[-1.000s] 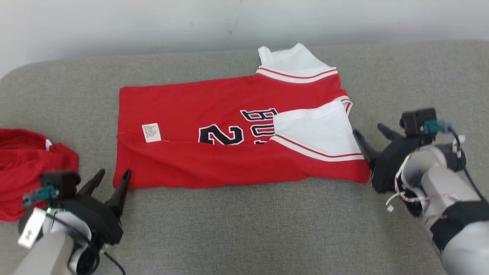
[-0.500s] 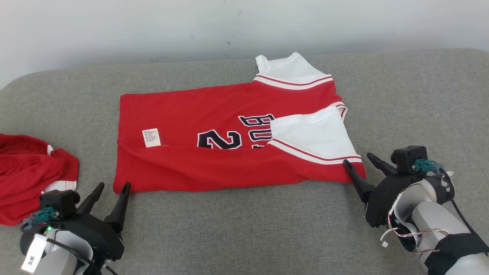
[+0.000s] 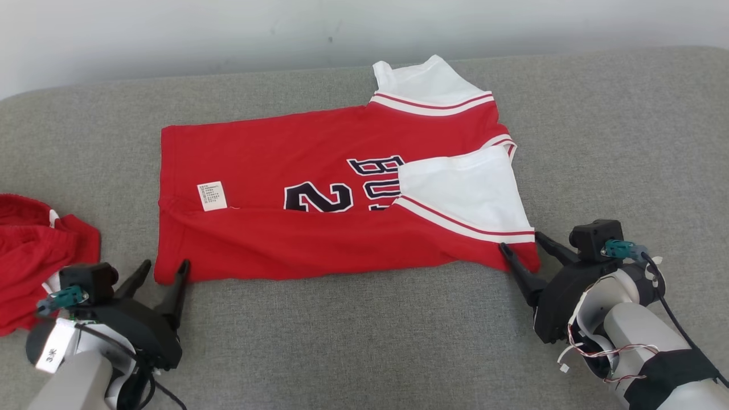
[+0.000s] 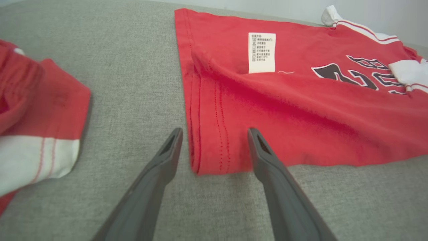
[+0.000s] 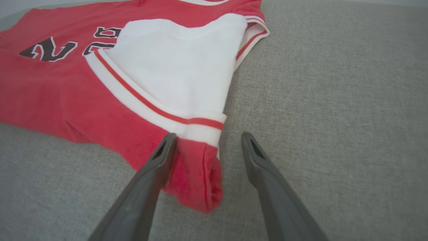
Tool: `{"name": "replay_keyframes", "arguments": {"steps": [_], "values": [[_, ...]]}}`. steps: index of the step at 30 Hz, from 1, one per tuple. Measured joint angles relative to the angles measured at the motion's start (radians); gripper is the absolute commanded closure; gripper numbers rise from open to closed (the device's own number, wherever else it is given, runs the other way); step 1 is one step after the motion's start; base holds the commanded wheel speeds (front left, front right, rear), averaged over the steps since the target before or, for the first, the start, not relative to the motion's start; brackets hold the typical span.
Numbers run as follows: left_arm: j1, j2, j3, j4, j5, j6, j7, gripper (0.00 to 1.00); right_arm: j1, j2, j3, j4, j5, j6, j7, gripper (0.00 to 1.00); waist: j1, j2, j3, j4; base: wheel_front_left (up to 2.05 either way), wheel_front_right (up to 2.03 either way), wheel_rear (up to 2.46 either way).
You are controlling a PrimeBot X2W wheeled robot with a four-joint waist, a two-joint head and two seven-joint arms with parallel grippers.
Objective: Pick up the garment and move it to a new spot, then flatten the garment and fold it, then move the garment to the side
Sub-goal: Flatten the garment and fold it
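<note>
A wide bare strip of the grey fabric-covered worktop is offered along the near side. The middle is taken up by the red jersey, partly folded over on itself. To its right the worktop is uncovered up to the far edge. The left end is blocked by a bunched red garment; a bare gap is seen between it and the jersey. The far side is closed by a pale wall.

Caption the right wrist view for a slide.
Open right gripper straddling a corner of the jersey on the grey cushion.
</note>
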Motion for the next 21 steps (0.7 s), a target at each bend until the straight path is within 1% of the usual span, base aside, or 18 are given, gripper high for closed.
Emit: {"name": "replay_keyframes", "arguments": {"steps": [7,8,9,10,11,12,21], "values": [[-0.001,-0.018,-0.011,0.049,-0.026,-0.008,0.032,0.0,0.001,0.006,0.01,0.002,0.007,0.0,0.02,0.0,-0.0001,0.0,0.008,0.001,0.0,0.0,0.0],[-0.003,-0.021,-0.01,0.053,-0.029,-0.009,0.033,0.2,0.001,0.006,0.011,0.002,0.008,0.0,0.023,0.01,-0.0001,0.0,0.009,0.001,0.0,0.0,0.0],[-0.006,-0.024,-0.01,0.058,-0.036,-0.009,0.041,0.55,0.001,0.006,0.012,0.002,0.012,0.0,0.024,0.3,-0.0001,0.0,0.009,0.001,0.0,0.0,0.0],[-0.011,-0.025,-0.012,0.063,-0.043,-0.009,0.043,0.71,0.0,0.006,0.013,0.002,0.016,0.0,0.029,0.58,0.0,0.0,0.009,0.001,0.0,0.0,0.0],[-0.017,-0.028,-0.012,0.069,-0.052,-0.009,0.043,0.93,0.0,0.006,0.014,0.001,0.016,0.0,0.032,0.83,-0.0001,0.0,0.009,0.001,0.0,0.0,0.0],[-0.021,-0.03,-0.013,0.073,-0.061,-0.009,0.045,1.0,0.0,0.007,0.016,0.0,0.016,0.0,0.034,1.0,0.0,-0.0001,0.009,0.001,0.0,0.0,0.0],[-0.034,-0.041,-0.051,0.093,-0.067,-0.01,0.054,1.0,0.001,0.009,0.023,-0.003,0.034,0.004,0.049,1.0,0.0,0.0,-0.003,0.006,0.0,0.0,0.0]]}}
